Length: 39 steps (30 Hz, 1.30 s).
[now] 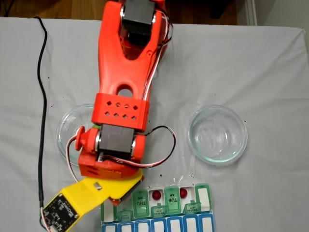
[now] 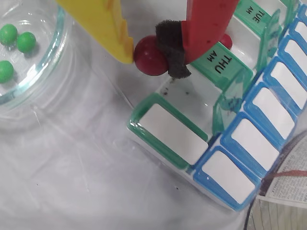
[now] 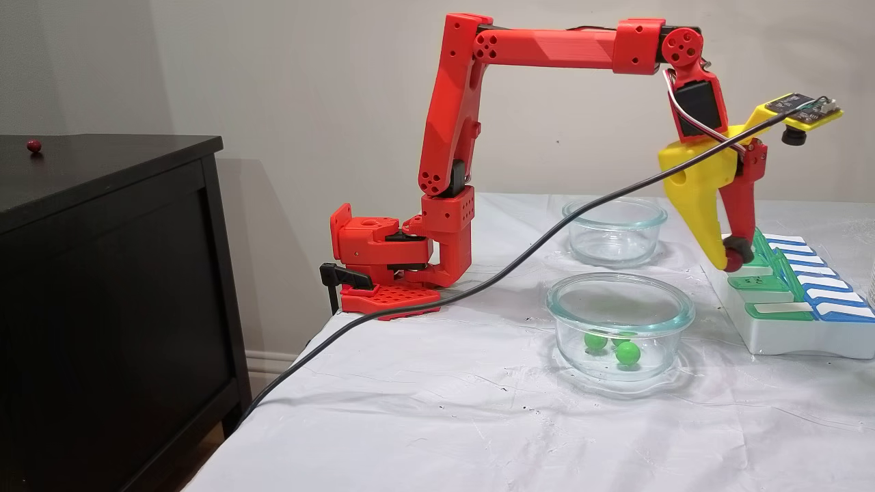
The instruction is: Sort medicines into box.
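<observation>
Two red balls (image 1: 157, 195) sit in the box (image 1: 205, 195); fingers (image 2: 153, 55) pinch a third; three green balls (image 2: 17, 45) remain.

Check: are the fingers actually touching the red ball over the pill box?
Touching. In the wrist view the red ball is pinched between the yellow finger and the red finger's dark pad, above the pill box.
</observation>
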{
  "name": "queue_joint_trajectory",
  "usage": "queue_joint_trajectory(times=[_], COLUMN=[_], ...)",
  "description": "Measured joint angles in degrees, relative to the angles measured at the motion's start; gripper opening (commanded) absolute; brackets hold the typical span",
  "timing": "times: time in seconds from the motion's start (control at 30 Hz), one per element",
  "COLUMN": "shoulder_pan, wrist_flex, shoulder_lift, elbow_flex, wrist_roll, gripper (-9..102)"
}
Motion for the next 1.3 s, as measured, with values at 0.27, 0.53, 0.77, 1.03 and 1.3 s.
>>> queue_joint_trajectory(times=[0.27, 0.53, 0.77, 1.03, 1.3], shoulder_pan=[-0.97, -2.37, -3.69, -3.69, -3.69], wrist_flex=[-4.66, -6.24, -11.16, -9.93, -4.48], shoulder_lift=[-2.72, -3.43, -4.39, -6.42, -5.62], elbow_flex=[0.00, 0.18, 1.76, 1.76, 1.76], wrist_roll=[2.02, 2.20, 4.04, 5.27, 5.80], gripper=[0, 0, 29, 30, 0])
